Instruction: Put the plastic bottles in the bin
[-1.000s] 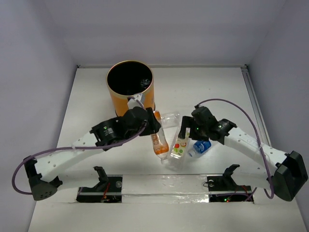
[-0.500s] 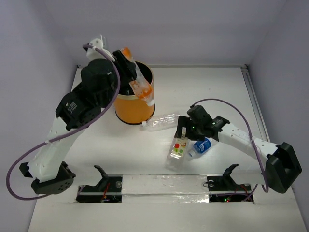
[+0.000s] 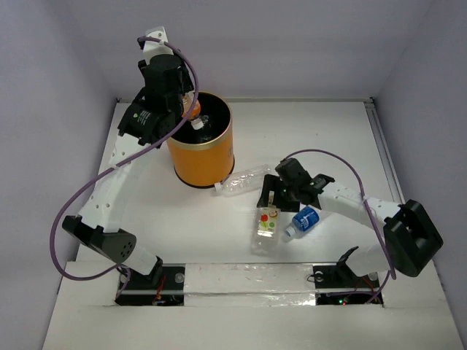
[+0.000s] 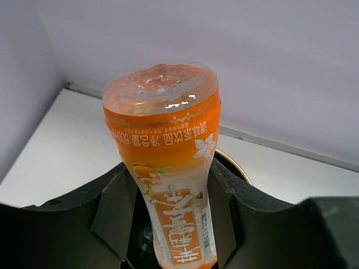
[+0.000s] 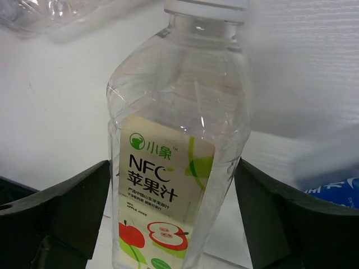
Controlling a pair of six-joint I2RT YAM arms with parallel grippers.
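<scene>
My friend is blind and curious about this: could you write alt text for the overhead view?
The left gripper holds an orange bottle over the open orange bin. The right gripper, open, straddles a fruit-labelled bottle lying on the table, near a clear bottle and a blue-labelled bottle.

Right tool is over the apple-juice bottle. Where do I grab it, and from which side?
Probably best across the labelled mid-body of the apple-juice bottle, coming down from above. It lies flat on the table, and its straight sides sit between the fingers of the open right tool. Mind the blue-labelled bottle close beside it.
</scene>
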